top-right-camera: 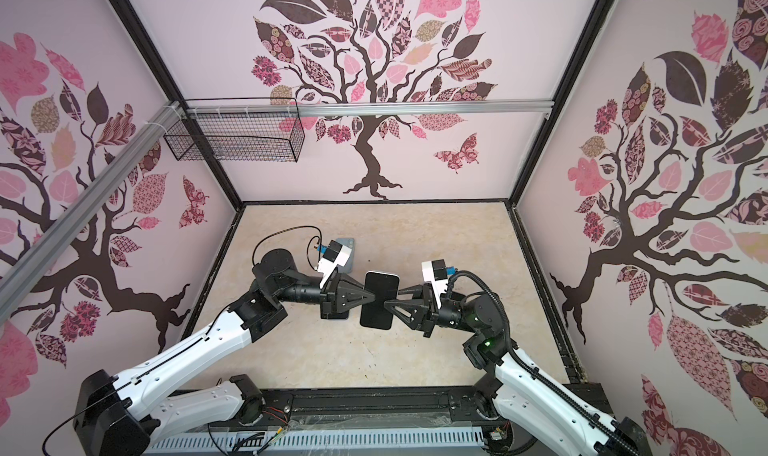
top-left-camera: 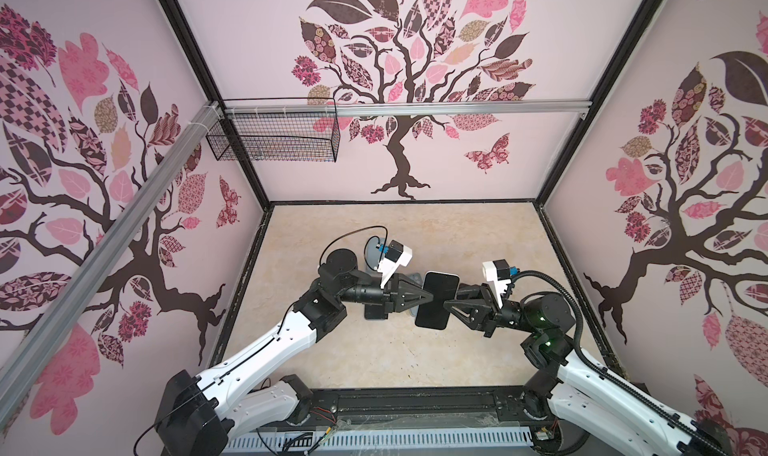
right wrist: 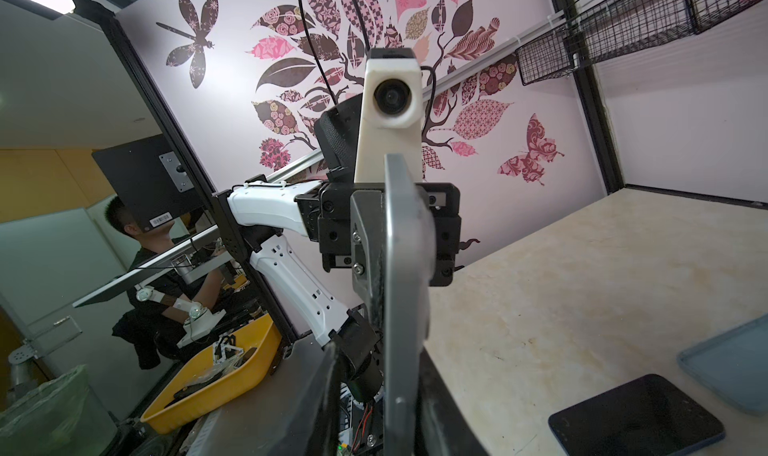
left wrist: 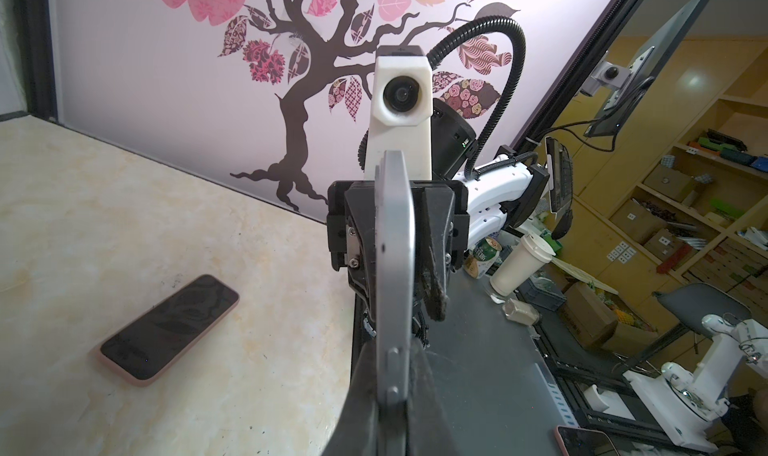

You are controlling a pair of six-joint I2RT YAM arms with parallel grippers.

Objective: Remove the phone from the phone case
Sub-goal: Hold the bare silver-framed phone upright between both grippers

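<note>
Glass-fronted, stiff and probably slippery, the phone (top-left-camera: 440, 283) is best held by its long edges: the left gripper (top-left-camera: 428, 298) pinches one, for the right gripper (top-left-camera: 446, 304) I cannot tell.

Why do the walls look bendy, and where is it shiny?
In both top views the wide lens splays the walls outward; in the left wrist view the pink-edged phone mirrors the tree; in the right wrist view the held phone looks close and soft.
</note>
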